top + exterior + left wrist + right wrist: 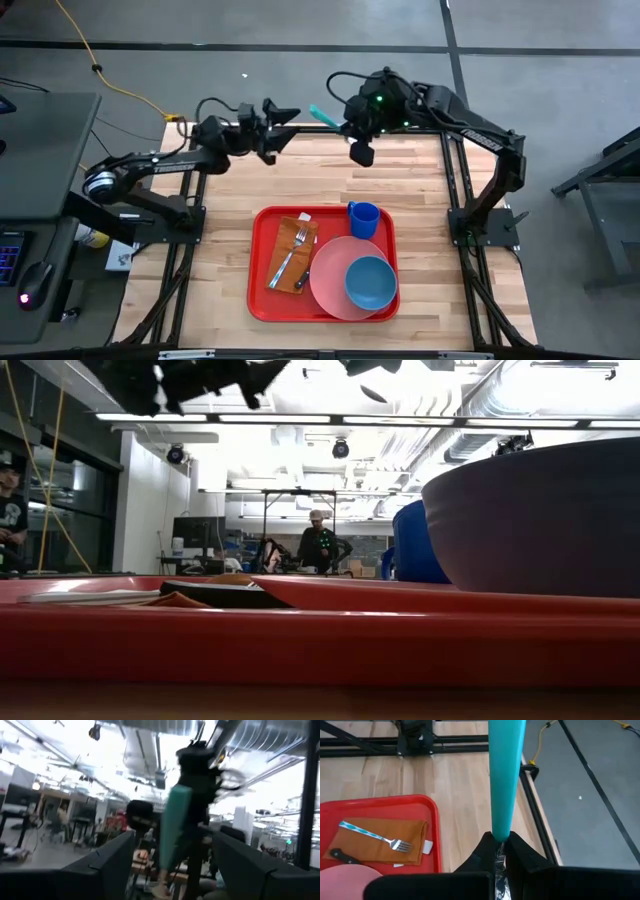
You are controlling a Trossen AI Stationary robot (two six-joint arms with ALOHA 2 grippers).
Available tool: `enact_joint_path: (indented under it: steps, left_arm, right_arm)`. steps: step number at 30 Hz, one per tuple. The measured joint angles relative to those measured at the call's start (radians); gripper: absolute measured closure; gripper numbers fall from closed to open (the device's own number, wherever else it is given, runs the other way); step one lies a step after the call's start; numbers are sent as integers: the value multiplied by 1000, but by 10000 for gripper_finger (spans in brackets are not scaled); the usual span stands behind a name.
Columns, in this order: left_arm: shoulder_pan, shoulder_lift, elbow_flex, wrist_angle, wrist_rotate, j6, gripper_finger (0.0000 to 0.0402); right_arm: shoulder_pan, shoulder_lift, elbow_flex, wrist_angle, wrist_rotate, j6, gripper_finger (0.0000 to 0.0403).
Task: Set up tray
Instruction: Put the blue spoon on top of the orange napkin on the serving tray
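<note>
Two grippers met above the table (420, 190) at upper centre: right gripper (340, 121) clamped a teal-handled utensil (322, 115), offering it to left gripper (288, 121), fingers apart; tray (262, 298) waited below.

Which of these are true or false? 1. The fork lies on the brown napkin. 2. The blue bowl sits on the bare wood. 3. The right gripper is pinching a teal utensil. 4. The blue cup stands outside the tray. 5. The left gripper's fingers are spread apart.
1. True: the fork rests on the napkin.
2. False: the bowl sits on the pink plate in the red tray.
3. True: the right gripper is shut on the teal utensil.
4. False: the cup stands inside the tray.
5. True: the left gripper is open and empty.
</note>
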Motion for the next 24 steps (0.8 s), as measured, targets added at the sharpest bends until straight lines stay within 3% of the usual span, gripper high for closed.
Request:
enact_joint_path:
  steps: [11,24]
  left_arm:
    - [-29,133,132,-1,22,-10,106]
    - [-34,139,150,24,27,-15,106]
  right_arm:
    - [20,20,0,28,-23,4,403]
    - [20,49,0,27,-29,21,403]
